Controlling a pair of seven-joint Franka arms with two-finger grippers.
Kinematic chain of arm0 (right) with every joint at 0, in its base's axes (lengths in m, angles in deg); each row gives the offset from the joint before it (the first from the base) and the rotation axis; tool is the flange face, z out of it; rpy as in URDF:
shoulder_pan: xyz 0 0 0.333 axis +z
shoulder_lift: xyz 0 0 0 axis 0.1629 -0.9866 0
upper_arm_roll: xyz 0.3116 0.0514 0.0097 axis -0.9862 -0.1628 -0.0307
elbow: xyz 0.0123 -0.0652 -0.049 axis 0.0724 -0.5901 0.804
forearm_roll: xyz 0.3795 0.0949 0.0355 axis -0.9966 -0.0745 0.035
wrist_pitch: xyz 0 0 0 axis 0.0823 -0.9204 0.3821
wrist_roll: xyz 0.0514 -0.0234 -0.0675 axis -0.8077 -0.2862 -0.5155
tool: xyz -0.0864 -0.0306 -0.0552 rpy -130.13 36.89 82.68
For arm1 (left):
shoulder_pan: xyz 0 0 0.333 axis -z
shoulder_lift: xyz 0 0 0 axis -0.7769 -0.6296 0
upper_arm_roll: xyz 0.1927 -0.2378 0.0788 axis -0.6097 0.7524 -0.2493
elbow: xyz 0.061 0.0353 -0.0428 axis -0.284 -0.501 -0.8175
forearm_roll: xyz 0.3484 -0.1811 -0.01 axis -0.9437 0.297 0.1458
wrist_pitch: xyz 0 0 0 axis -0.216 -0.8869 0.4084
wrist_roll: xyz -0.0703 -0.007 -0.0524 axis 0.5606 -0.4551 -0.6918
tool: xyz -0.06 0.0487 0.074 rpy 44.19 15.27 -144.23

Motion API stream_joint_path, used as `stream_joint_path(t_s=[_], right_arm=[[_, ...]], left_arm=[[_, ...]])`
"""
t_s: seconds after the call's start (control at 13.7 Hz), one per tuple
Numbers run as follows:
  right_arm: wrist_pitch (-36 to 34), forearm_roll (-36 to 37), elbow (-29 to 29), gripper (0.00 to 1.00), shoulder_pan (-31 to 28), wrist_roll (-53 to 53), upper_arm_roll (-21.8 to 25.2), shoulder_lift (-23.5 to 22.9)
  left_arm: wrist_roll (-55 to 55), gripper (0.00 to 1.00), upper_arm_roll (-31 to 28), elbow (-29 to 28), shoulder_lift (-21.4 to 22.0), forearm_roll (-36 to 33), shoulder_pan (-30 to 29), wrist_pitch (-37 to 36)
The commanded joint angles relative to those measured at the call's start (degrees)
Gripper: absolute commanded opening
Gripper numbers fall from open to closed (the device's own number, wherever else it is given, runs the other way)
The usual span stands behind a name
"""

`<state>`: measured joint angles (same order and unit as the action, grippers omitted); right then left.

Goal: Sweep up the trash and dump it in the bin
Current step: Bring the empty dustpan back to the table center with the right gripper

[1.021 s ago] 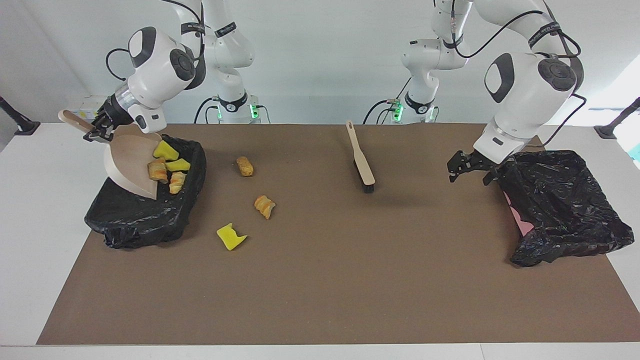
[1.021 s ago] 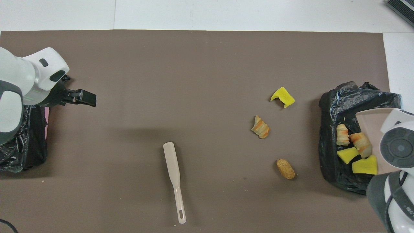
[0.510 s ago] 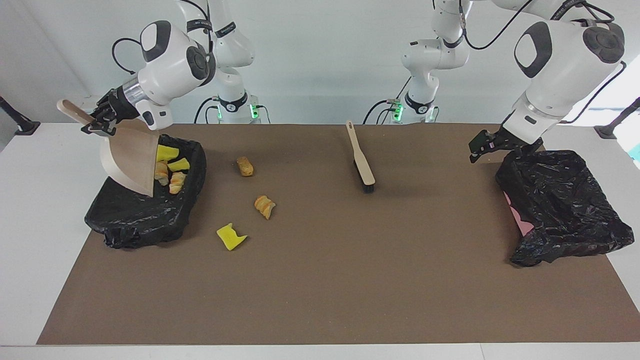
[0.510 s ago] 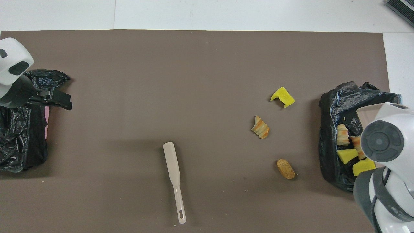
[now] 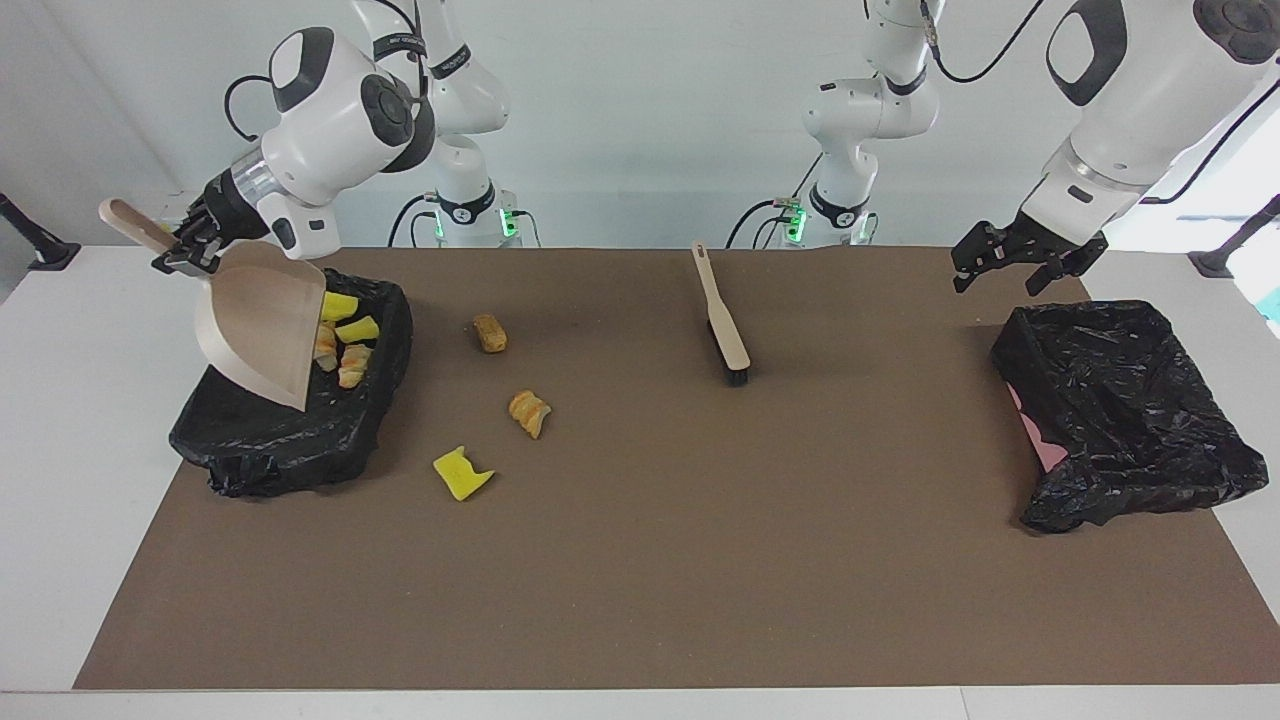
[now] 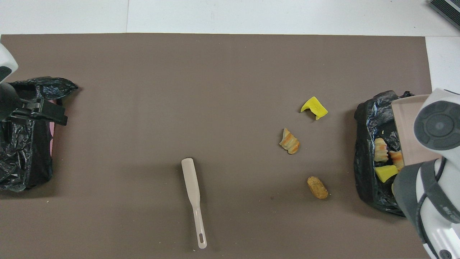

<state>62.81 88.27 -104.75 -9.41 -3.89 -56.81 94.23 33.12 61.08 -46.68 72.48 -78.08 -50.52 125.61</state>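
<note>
My right gripper [image 5: 186,254] is shut on the handle of the beige dustpan [image 5: 262,330], which hangs tilted steeply over the black-lined bin [image 5: 290,430] at the right arm's end. Yellow chunks [image 5: 341,305] and orange lumps [image 5: 352,365] of trash lie in that bin [image 6: 364,144] beside the pan's lip. On the mat lie three more scraps: a brown lump [image 5: 489,333], an orange lump [image 5: 529,413] and a yellow sponge piece [image 5: 462,472]. My left gripper [image 5: 1000,278] hangs open and holds nothing, above the second bin's edge [image 6: 21,144].
The beige-handled brush [image 5: 722,315] lies on the brown mat, bristles away from the robots, between the two bins. The second black-lined bin [image 5: 1120,410] sits at the left arm's end, with a pink patch showing at its side.
The right arm lifted and tipped the dustpan steeper, and the scraps slid off it into the bin. The left gripper rose and drew back toward its own end.
</note>
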Motion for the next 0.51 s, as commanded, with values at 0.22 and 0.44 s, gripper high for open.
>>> stream_joint_path(t_s=[0.22,0.44], right_arm=[[-4.05,-14.53,8.24,0.0,4.34,17.79,-0.52,-5.19],[-3.88,-27.42,14.12,0.0,3.82,24.82,-0.52,-8.88]], left_arm=[[0.09,1.0,0.11,-2.91,2.11,-1.15,-0.11,-0.63],[-0.18,1.0,0.02,-5.38,3.61,-1.15,-0.11,0.25]])
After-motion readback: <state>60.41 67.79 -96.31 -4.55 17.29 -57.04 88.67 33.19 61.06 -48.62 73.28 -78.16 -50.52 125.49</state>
